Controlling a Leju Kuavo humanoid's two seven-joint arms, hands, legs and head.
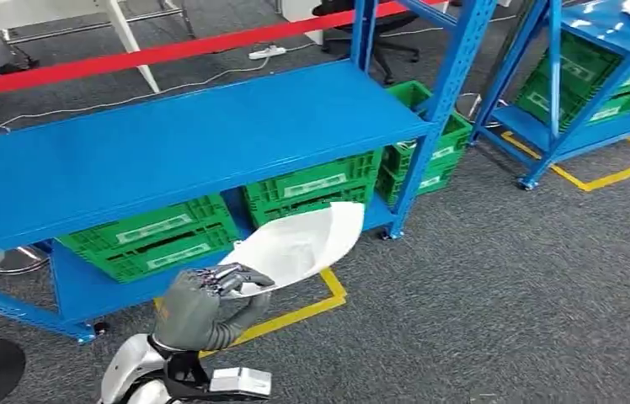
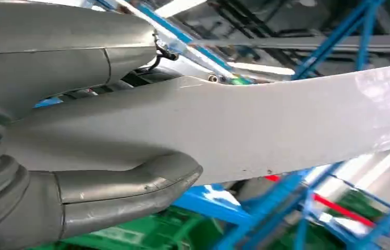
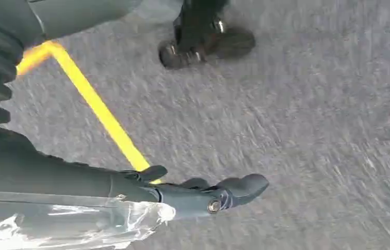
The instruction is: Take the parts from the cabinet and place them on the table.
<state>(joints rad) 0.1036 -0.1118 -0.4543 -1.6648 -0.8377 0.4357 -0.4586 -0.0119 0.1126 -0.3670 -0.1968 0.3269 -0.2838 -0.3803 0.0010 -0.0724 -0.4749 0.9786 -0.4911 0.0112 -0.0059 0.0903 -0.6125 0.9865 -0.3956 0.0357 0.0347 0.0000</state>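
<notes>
Left hand [image 1: 210, 295] is only pinching the white curved part [image 1: 299, 242] by one end out in front of the blue rack [image 1: 210, 135] (right hand [image 3: 203, 195] is empty), so it could easily lever loose mid-carry.

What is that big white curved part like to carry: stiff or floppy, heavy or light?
Probably stiff: the white curved sheet-like part juts far out from the left hand, gripped at one end, without drooping. Likely light for its size, since one hand holds it. Its smooth, glossy surface could be slippery, so it may twist in the grip.
</notes>
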